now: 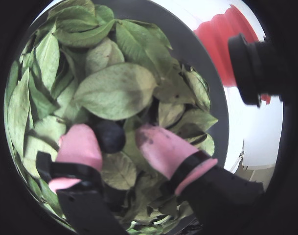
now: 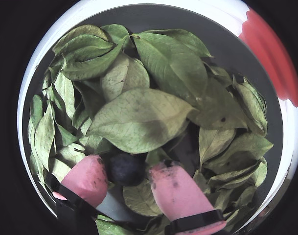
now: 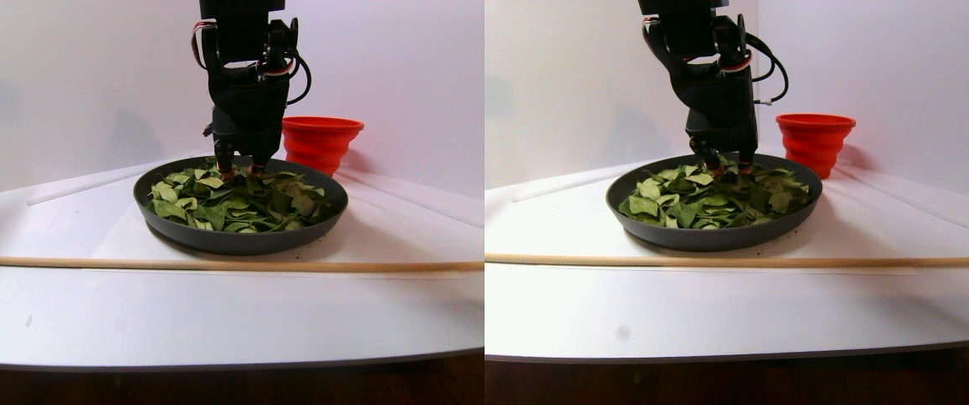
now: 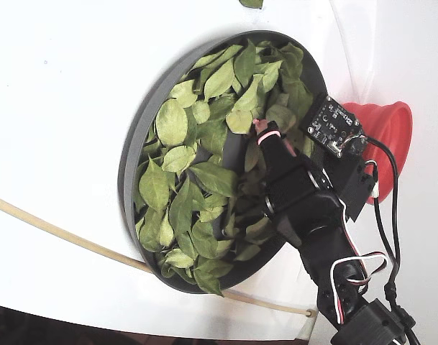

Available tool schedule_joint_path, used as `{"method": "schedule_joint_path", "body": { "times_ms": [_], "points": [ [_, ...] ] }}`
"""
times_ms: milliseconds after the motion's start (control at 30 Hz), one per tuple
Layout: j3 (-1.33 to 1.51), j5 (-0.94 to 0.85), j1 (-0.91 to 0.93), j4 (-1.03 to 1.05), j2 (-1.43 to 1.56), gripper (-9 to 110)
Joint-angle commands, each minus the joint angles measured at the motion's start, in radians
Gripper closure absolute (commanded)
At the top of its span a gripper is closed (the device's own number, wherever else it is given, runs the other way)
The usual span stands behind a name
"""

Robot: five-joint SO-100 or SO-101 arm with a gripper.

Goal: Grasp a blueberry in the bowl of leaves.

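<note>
between pink fingers (image 2: 90, 178), a dark round blueberry (image 2: 125, 168) among leaves (image 2: 139, 120).

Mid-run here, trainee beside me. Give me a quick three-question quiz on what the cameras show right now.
1. True or false: the gripper is clamped shut on the blueberry.
2. What colour is the cup behind the bowl?
3. In both wrist views, the blueberry lies: A) on the bare table, B) among the leaves between the pink fingertips, C) in the cup.

Key: 1 false, the fingertips stand apart around it; 2 red; 3 B.
</note>
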Motion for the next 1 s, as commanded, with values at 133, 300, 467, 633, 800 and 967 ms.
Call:
{"method": "schedule_joint_path", "body": {
  "times_ms": [133, 300, 467, 633, 800, 967],
  "points": [
    [-0.064, 0.014, 0.005, 0.003, 0.002, 84],
    [-0.074, 0.020, 0.002, 0.003, -0.012, 84],
    [-0.075, 0.026, -0.002, 0.003, -0.017, 84],
    [-0.077, 0.026, -0.002, 0.003, -0.018, 85],
    [-0.063, 0.023, -0.003, 0.003, -0.012, 88],
    [-0.044, 0.018, -0.003, 0.003, 0.000, 89]
  ]
}}
